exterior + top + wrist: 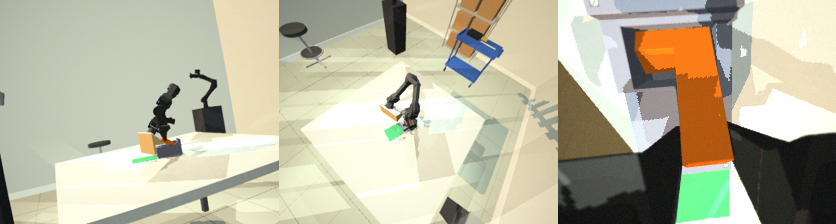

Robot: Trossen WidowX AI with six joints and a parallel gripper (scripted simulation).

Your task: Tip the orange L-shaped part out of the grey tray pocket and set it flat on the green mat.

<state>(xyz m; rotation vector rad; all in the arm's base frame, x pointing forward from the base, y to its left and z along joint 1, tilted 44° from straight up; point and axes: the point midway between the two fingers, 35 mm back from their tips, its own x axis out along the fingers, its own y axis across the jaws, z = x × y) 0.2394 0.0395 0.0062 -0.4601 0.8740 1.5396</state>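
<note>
The orange L-shaped part (pixel 406 123) (pixel 169 142) (pixel 699 100) is tilted. Its L-shaped end is low in the pocket of the grey tray (pixel 169 151) (pixel 614 55), and its straight end is raised toward the mat side. My gripper (pixel 164 140) (pixel 702 129) is shut on the raised straight end, with one dark finger on each side. In the top view the arm hides the fingertips and much of the tray. The green mat (pixel 394 132) (pixel 144 160) (pixel 703 196) lies flat beside the tray, with nothing on it.
An orange-sided block (pixel 390 112) (pixel 147 143) (pixel 588 120) with a pale top stands close beside the tray, near the arm's base. Raised walls stand at the tray's far end. A blue cart (pixel 480 47) and a stool (pixel 293 29) stand away from the table.
</note>
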